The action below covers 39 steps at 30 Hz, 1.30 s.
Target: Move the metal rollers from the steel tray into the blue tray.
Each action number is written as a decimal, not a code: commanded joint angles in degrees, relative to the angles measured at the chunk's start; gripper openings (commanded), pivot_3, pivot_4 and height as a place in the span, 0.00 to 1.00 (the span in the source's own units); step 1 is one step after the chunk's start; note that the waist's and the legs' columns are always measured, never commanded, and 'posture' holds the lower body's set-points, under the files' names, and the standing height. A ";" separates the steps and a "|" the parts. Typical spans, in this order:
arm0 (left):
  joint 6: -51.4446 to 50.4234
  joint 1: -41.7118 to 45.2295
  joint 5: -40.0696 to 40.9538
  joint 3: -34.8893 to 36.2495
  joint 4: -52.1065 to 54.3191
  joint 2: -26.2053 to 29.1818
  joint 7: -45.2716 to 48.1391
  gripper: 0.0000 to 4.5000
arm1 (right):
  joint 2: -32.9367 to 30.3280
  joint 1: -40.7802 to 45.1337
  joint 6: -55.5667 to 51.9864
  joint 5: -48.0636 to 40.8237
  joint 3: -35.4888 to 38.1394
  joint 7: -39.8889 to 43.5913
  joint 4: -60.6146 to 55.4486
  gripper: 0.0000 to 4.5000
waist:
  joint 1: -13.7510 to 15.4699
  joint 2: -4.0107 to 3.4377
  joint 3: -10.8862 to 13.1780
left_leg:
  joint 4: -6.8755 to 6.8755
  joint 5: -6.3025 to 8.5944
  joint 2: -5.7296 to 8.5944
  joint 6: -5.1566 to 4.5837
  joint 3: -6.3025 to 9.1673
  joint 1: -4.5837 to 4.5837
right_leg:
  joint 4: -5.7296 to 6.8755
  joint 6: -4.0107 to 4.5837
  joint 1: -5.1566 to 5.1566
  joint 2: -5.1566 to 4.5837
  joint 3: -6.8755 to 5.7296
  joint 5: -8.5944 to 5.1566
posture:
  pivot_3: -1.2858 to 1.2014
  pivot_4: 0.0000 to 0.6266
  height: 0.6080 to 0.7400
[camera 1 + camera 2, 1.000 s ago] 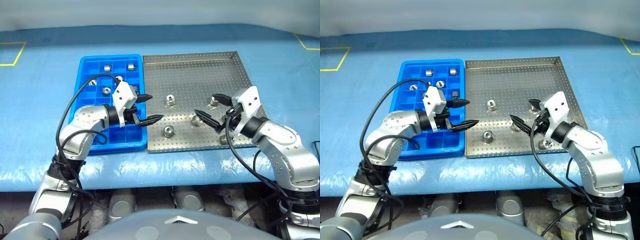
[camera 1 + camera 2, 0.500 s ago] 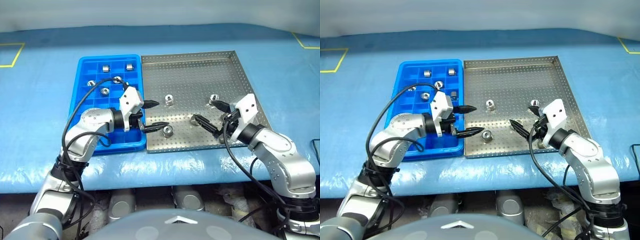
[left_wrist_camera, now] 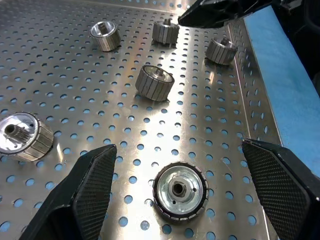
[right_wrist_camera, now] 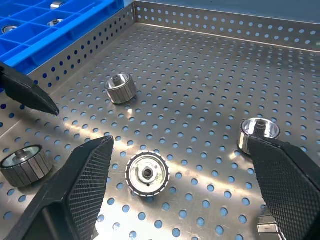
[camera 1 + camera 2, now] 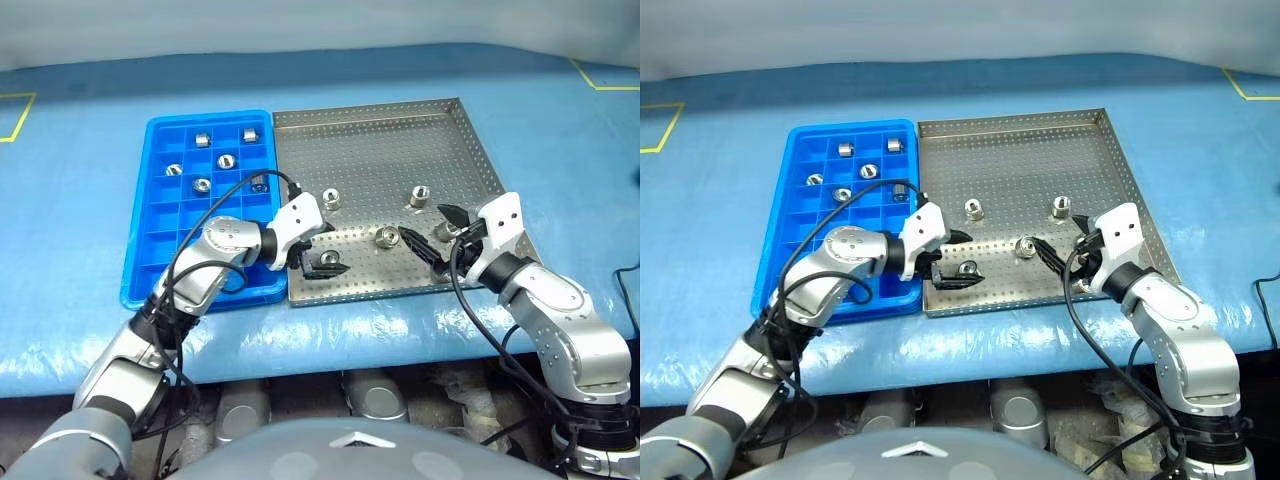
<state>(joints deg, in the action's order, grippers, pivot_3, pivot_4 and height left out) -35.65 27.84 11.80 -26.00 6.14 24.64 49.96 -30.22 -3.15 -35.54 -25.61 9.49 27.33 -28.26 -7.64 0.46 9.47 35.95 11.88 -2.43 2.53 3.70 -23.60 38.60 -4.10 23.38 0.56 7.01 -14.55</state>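
Rollers (image 5: 387, 237) lie scattered in the steel tray (image 5: 380, 140); several sit in the blue tray (image 5: 150, 215) at its left. Both grippers, left (image 5: 322, 249) and right (image 5: 428, 232), gape empty, the left straddling one, the right just short of another. Next, I judge: lower, close.

Head pair high, wrist pair low and close.
Looked forward and down from the head over the steel tray (image 5: 380, 200) and blue tray (image 5: 145, 240); peered from each wrist, close above the same perforated floor, facing one another.
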 commanded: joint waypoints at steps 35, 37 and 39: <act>-19.32 -4.00 1.60 23.41 14.66 11.30 -11.06 0.40 | -0.31 7.30 1.65 -1.78 -10.12 7.24 -4.08 1.00 | -1.24 -0.19 -0.14 | -0.09 -0.01 -0.07 -0.04 0.03 0.04 | 0.19 0.06 0.09 0.07 0.03 -0.04 | 0.50 0.24 1.00; -21.78 -6.44 1.18 27.16 16.77 11.82 -14.66 0.40 | -0.25 8.01 1.90 -1.44 -10.53 7.50 -3.51 1.00 | -0.34 -0.03 -0.05 | -0.02 -0.01 -0.06 -0.04 0.03 0.03 | 0.18 0.04 0.08 0.04 0.01 -0.03 | 0.51 0.24 1.00; -23.87 -9.14 0.39 31.88 18.56 11.32 -18.88 0.40 | -0.28 8.88 2.12 -1.19 -10.53 7.74 -2.31 1.00 | 0.74 0.06 0.00 | -0.01 -0.01 -0.06 -0.04 0.06 0.03 | 0.17 0.03 0.07 0.04 -0.03 -0.02 | 0.52 0.24 1.00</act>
<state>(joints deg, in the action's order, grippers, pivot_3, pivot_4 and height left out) -57.90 19.42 13.35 0.96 20.96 35.74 34.63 -30.53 4.77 -34.90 -26.83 -1.57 34.70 -30.13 -6.90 0.52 9.48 35.94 11.88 -2.49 2.49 3.77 -23.57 38.78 -4.06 23.46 0.60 6.97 -14.57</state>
